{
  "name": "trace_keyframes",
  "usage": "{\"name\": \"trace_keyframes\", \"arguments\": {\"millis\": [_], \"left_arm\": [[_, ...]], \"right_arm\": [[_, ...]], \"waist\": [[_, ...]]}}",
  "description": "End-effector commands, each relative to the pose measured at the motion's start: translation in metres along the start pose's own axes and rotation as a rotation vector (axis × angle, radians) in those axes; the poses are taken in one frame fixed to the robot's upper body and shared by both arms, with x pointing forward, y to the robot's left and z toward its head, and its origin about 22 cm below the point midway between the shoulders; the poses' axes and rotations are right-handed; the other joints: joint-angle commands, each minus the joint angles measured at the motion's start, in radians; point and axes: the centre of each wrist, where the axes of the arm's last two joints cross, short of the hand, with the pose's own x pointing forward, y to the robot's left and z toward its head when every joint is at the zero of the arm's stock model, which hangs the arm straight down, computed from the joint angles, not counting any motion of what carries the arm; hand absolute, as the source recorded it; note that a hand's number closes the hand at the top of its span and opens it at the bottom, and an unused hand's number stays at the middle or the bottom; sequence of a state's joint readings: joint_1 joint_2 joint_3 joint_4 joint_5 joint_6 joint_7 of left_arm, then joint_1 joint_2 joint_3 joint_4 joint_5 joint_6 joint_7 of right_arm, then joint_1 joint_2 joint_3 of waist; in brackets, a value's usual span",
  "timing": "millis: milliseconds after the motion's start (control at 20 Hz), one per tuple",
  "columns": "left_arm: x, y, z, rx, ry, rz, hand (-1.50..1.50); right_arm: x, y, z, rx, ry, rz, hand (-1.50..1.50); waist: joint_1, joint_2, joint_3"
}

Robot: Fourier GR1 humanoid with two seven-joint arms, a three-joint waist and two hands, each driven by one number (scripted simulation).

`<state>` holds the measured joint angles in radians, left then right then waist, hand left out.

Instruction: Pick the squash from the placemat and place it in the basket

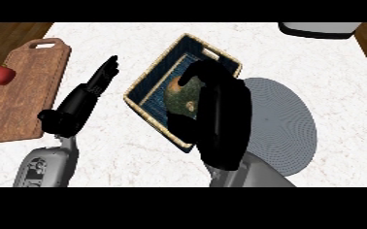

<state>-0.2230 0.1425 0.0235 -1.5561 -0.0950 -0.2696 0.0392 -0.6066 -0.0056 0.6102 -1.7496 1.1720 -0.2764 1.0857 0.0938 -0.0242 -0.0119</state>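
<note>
So the counter [215,39] is white marble-looking, and everything sits on it. Biggest item is the round grey placemat [287,121] toward the right edge, nothing left on the bare part I can see. Just beside it, touching or overlapping its left rim, is the wicker basket [154,80] with a dark blue lining, sitting at an angle mid-counter. A wooden cutting board [32,87] lies along the left edge with something red [6,75] on it.

The right robot hand [219,121] hangs over the basket with its fingers curled round the squash [177,94], a dark green and orange lump already inside the rim. Can't tell if it's touching the bottom yet.

Left robot hand [97,85] is just parked left of the basket, fingers straight.

My take: it's the release step. Lower until the squash rests on the lining, spread the fingers, then lift straight up so the knuckles don't snag the near wicker rim.
</note>
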Motion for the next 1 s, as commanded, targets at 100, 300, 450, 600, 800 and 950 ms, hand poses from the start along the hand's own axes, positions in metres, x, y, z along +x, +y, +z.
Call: {"name": "trace_keyframes", "arguments": {"millis": [100, 300, 450, 600, 800, 950], "left_arm": [[-0.003, -0.004, -0.003, -0.003, -0.011, 0.008, 0.0], [0.005, 0.006, -0.008, -0.011, -0.023, -0.012, 0.0], [0.003, -0.008, -0.007, -0.028, -0.021, 0.01, 0.0], [0.003, -0.003, -0.008, -0.026, -0.017, -0.006, 0.0], [0.004, -0.004, -0.008, -0.005, -0.03, 0.004, 0.0], [0.002, -0.004, -0.01, -0.014, -0.032, 0.006, 0.0]], "right_arm": [[0.036, -0.003, -0.022, -0.138, 0.146, 0.014, 1.5], [0.056, -0.01, -0.044, -0.225, 0.189, 0.017, 1.5], [0.069, -0.014, -0.062, -0.301, 0.232, 0.016, 1.5], [0.079, -0.019, -0.077, -0.381, 0.247, -0.002, 1.5], [0.089, -0.026, -0.103, -0.433, 0.306, 0.035, 1.5], [0.096, -0.03, -0.115, -0.448, 0.33, 0.058, 1.5]], "waist": [[0.011, 0.013, -0.001], [0.021, 0.016, 0.001], [0.03, 0.017, 0.003], [0.027, 0.022, 0.005], [0.02, 0.025, 0.005], [0.016, 0.026, 0.005]]}}
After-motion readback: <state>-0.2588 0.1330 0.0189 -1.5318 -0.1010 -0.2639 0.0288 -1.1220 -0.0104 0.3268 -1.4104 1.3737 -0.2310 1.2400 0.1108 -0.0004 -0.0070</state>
